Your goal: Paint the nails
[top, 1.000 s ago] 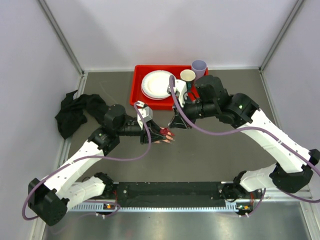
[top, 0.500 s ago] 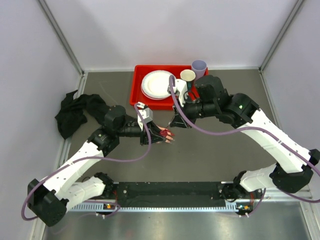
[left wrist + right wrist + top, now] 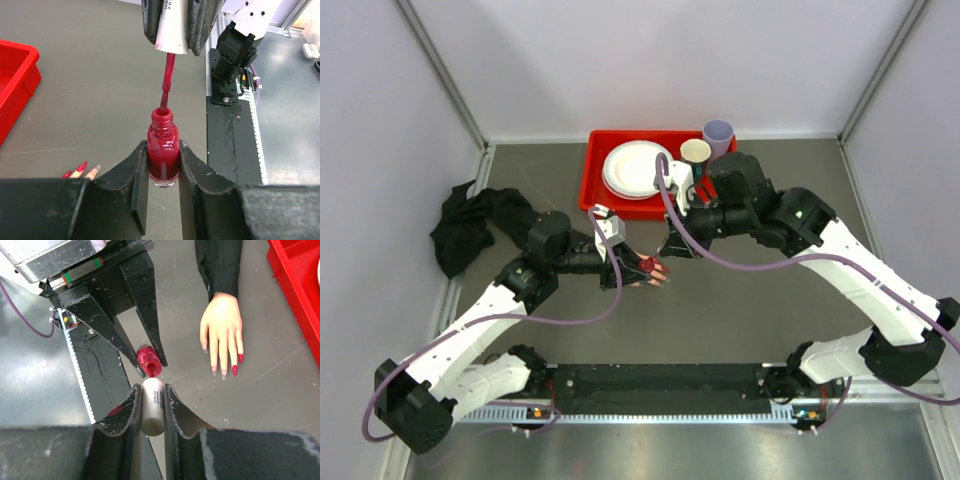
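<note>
A small bottle of dark red polish [image 3: 163, 152] stands upright between the jaws of my left gripper [image 3: 163, 149], which is shut on it. My right gripper [image 3: 152, 390] is shut on the white brush cap [image 3: 152, 410]. The red brush stem [image 3: 167, 80] reaches down into the bottle's neck. The pale mannequin hand [image 3: 222, 335] with a black sleeve lies flat on the table beside the bottle. Two of the nails [image 3: 234, 371] are red and the others look pale. In the top view both grippers meet above the hand [image 3: 658, 279].
A red tray [image 3: 595, 185] at the back holds a white plate [image 3: 635, 168]. Two cups [image 3: 696, 151] stand by its right end. A black cloth [image 3: 460, 225] lies at the left wall. The arms' black base rail [image 3: 660, 380] runs along the near edge.
The right gripper has stayed in place with the brush. Both grips are unchanged and the hand has not moved.
</note>
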Tool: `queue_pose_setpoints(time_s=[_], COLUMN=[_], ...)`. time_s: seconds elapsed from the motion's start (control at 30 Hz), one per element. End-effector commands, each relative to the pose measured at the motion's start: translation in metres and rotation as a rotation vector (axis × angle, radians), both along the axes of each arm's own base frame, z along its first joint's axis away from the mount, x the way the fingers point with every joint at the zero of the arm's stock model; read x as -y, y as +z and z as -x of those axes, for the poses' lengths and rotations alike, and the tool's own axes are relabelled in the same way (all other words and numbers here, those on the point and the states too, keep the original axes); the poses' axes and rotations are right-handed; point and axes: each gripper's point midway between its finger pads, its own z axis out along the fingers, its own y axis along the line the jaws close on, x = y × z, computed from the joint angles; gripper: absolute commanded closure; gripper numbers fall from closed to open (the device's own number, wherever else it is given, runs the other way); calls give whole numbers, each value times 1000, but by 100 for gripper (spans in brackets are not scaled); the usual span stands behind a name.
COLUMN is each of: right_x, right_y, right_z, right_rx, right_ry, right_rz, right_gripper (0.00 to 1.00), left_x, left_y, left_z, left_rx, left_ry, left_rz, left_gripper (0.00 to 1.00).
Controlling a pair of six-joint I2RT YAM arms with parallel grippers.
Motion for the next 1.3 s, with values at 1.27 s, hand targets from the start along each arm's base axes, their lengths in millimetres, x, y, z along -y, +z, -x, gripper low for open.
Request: queue_pose_setpoints(time_s=[1.27], right_x=[-10], right_y=[4], right_z=[-2], right_rx=[31], right_ry=[-10], right_rz=[-6], right_gripper=[100], left_x=[0], left_y=[14], left_z=[11], left_rx=[53], left_ry=[-47], left_rz=[41], left_gripper=[100])
